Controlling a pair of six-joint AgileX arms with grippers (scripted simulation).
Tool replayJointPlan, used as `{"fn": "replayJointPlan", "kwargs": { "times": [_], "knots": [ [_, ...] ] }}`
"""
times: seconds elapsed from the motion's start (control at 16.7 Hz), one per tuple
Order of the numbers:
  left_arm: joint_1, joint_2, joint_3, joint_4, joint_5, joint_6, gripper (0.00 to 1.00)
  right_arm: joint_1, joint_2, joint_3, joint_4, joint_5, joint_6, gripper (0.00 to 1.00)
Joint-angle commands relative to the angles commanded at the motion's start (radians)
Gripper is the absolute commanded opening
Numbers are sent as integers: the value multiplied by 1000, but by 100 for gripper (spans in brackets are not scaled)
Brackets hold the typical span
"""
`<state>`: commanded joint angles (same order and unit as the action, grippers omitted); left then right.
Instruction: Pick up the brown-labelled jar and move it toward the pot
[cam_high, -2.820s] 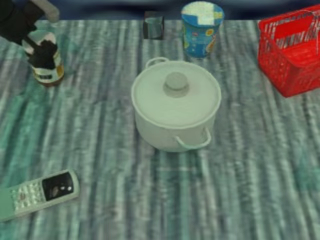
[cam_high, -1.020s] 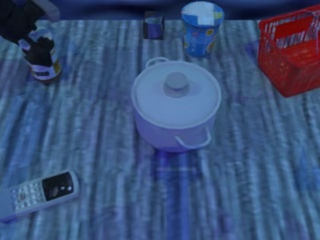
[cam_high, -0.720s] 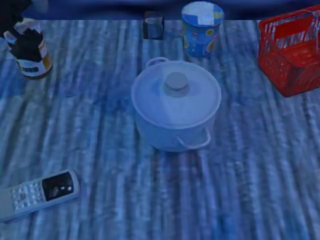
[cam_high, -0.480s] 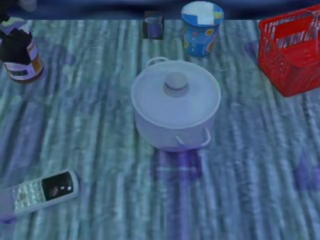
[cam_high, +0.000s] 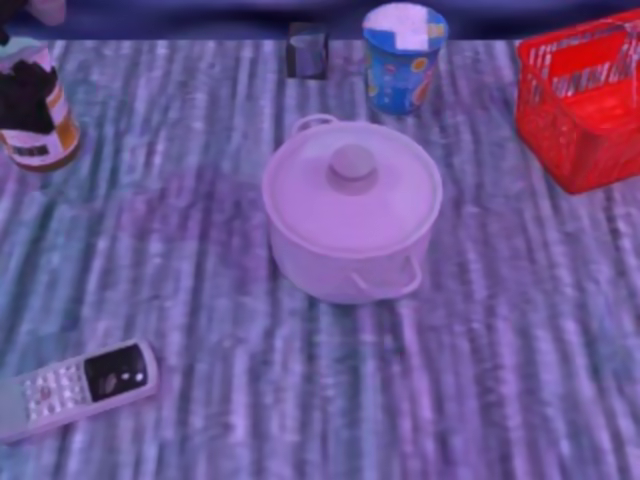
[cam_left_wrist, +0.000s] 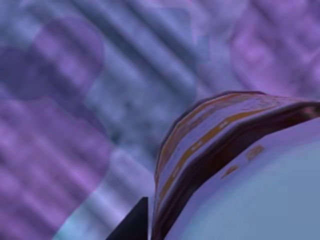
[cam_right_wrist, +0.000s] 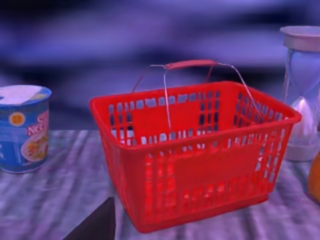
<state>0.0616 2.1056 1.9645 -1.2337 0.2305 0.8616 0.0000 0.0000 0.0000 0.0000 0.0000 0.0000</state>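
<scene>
Dim, purple-tinged light lies over all three views. From above, the worktop shows soft mottled patches, darker violet left of the pot, and a faint shadow under the pot's near side; no hard-edged shadows or glare appear. Light seems to fall evenly from overhead, though its source cannot be told. The whole top view is soft, with the cloth's stripes smeared. The left wrist view is partly blurred: the jar fills its corner fairly sharp, the cloth behind it soft. In the right wrist view the basket is fairly crisp, the background beyond a dark blur.
</scene>
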Motion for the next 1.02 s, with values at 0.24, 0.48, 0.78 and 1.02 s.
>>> {"fn": "replayJointPlan", "kwargs": {
  "times": [0.24,0.48,0.78,1.02],
  "knots": [
    [-41,-18,-53,36,-33,-109,0,0,0,0,0,0,0,100],
    [-128,-60,-162,117,-106,-378,0,0,0,0,0,0,0,100],
    [-263,-141,-329,255,-222,-807,0,0,0,0,0,0,0,100],
    [-355,-196,-455,346,-302,-1072,0,0,0,0,0,0,0,100]
  ]
}}
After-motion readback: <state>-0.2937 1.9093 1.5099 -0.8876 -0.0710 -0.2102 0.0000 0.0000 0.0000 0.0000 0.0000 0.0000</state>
